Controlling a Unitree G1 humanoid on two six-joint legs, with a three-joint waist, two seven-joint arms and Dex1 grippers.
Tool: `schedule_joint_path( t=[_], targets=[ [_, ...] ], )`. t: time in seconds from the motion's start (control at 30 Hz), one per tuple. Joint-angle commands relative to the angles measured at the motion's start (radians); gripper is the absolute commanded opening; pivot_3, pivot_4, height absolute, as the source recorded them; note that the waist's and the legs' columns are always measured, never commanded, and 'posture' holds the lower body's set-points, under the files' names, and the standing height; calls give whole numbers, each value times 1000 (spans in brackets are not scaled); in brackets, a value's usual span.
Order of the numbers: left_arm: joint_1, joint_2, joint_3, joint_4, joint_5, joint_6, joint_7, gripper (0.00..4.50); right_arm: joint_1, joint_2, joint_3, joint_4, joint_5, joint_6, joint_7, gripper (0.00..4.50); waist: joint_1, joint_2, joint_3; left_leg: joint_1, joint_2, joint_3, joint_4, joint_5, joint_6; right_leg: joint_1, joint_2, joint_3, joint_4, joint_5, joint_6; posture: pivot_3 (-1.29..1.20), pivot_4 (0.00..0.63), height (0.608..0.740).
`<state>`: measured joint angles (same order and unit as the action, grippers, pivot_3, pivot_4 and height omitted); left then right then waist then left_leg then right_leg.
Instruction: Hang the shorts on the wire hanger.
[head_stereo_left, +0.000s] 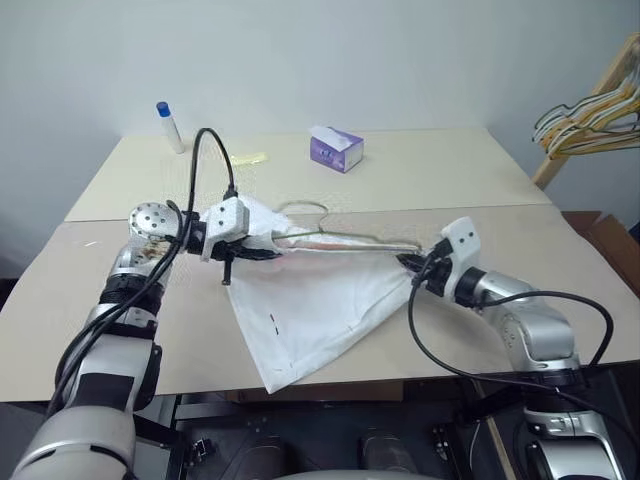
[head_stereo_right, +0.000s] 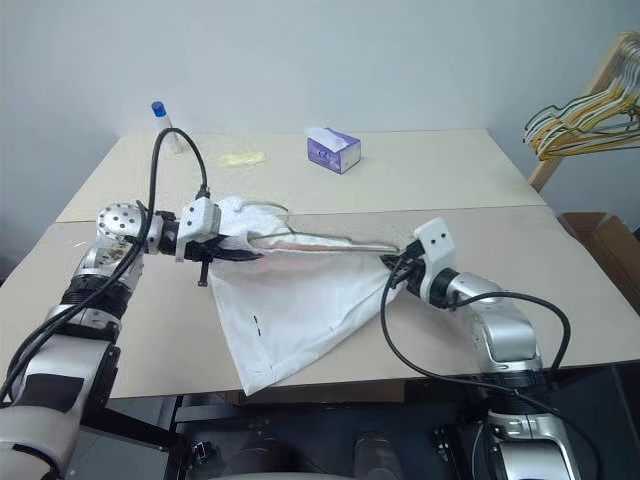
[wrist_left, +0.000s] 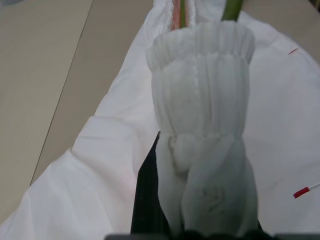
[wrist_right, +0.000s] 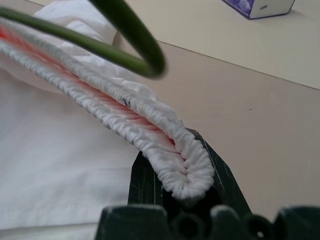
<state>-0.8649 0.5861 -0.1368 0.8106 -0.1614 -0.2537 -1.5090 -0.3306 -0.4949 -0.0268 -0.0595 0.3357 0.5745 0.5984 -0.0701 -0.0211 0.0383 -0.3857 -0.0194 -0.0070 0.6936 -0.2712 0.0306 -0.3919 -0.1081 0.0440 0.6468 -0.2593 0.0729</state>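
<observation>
At frame centre, the left gripper (head_stereo_left: 262, 252) and right gripper (head_stereo_left: 412, 265) each pinch an end of the shorts (head_stereo_left: 310, 315) waistband, stretched over the table (head_stereo_left: 420, 180), with the wire hanger's right end still outside.

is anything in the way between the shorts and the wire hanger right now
Nothing visible. Both hands, left and right, already pinch the waistband of the shorts, and the hanger lies right along it. The tissue box sits well behind.

A bare lab-like room — plain grey wall (head_stereo_left: 400, 50), two beige tables (head_stereo_left: 450, 165) — hanger rack (head_stereo_left: 590, 105) beside them.
</observation>
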Motion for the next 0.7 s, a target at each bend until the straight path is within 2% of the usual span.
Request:
schedule_joint_path(
  t=[0.03, 0.23, 0.4, 0.7],
  targets=[
    [-14, 22, 42, -45, -40, 28, -35, 0, 5, -29, -63, -17, 0, -5, -16, 25, 0, 0, 0, 0, 0, 0, 0, 0, 0, 0, 0, 0, 0, 0, 0, -75, 0, 740],
    [-14, 36, 18, -9, 29, -29, 8, 0, 1, -35, -69, -18, 7, 1, -17, 25, -1, 0, 0, 1, 0, 0, 0, 0, 0, 0, 0, 0, 0, 0, 0, -76, 0, 740],
    [-20, 48, -28, 56, 157, -143, 138, 0, 1, -39, -78, -33, 14, 7, -19, 25, 2, 0, 0, 1, 0, 0, 0, 0, 0, 0, 0, 0, 0, 0, 0, -72, 0, 740],
    [-27, 35, 2, 70, 103, -149, 108, 0, -2, -49, -79, -26, 18, 10, -27, 25, 1, 0, 0, 0, 0, 0, 0, 0, 0, 0, 0, 0, 0, 0, 0, -74, 0, 740]
  ],
)
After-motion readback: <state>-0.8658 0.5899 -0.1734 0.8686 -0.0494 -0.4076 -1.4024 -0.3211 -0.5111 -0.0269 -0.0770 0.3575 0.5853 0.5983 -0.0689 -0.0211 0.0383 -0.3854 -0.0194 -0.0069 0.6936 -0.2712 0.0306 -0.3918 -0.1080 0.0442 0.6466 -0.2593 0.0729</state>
